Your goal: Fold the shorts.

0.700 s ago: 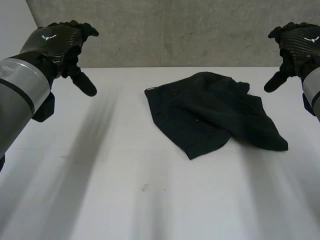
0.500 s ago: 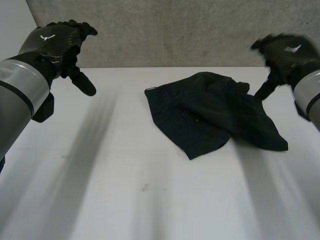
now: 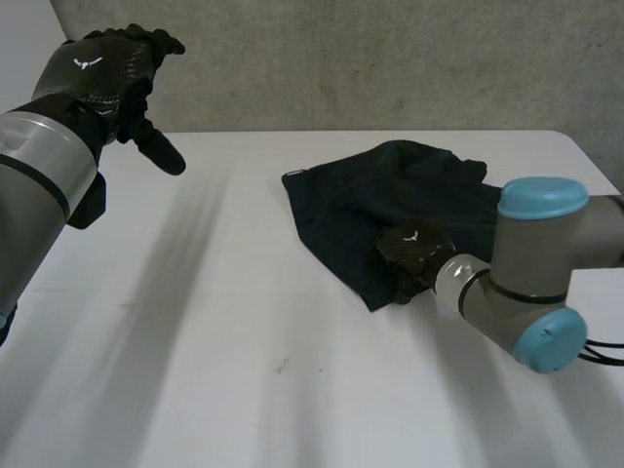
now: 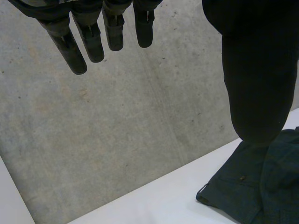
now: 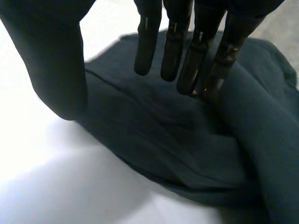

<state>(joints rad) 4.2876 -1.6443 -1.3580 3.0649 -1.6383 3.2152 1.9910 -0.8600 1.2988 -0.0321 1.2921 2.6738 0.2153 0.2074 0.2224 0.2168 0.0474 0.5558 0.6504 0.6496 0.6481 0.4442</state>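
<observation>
Closer in, fingers (image 5: 175,46) of the right hand (image 5: 56,60) reach straight over the shorts (image 5: 163,140).

**Left half open, right arm bars the near right**

The white table (image 3: 224,370) is bare across its left half and along its near edge, leaving wide room there for a hand to pass. The crumpled dark shorts (image 3: 341,210) lie right of centre toward the far side, a low heap with a raised fold on their right part. The grey right arm (image 3: 531,273) with light-blue caps reaches in from the right and crosses the shorts' near right side. Its black right hand (image 3: 414,255) is spread over the near hem, fingers straight. The black left hand (image 3: 97,73) hangs high over the far left, fingers relaxed, well apart from the cloth. The grey concrete wall (image 3: 341,58) closes the far side.
</observation>
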